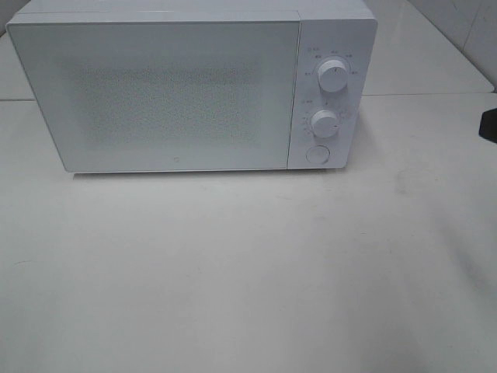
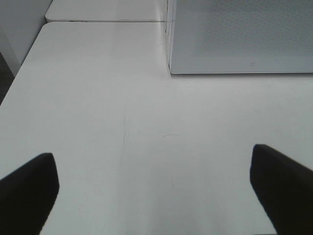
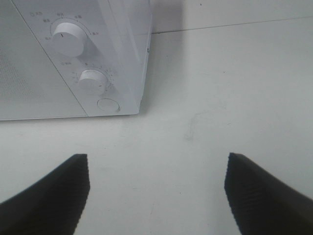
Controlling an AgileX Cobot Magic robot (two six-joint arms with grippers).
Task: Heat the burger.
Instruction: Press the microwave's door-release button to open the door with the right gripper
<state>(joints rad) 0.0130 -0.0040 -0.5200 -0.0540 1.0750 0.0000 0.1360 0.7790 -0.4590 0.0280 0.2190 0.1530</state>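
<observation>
- left gripper (image 2: pixel 152 161): my fingers (image 2: pixel 29 196) are spread wide with nothing between them, just bare table (image 2: pixel 98 98) under the gap.
- right gripper (image 3: pixel 157 164): my fingers (image 3: pixel 54 196) are spread apart too and hold nothing. it hangs over the table in front of the microwave's control corner.
- neither gripper touches the microwave, both are on its near side.
- table is white. hairline marks under the left gripper, faint grey smudge (image 3: pixel 193 125) ahead of the right one.
- microwave (image 1: pixel 178 167): white, on the far part of the table. door (image 1: pixel 155 93) is shut, its panel is speckled and frosted, so i can't see inside.
- control strip is on the microwave's right: upper knob (image 1: pixel 334 78), lower knob (image 1: pixel 324 123) under it, round button (image 1: pixel 317 154) at the bottom.
- burger: no view shows it, so i can't tell where it is.
- dark bit (image 1: pixel 489 124) at the right edge of the high view, can't tell what it is.
- second table top (image 1: pixel 435 54) butts up behind the microwave, with a seam between the two.
</observation>
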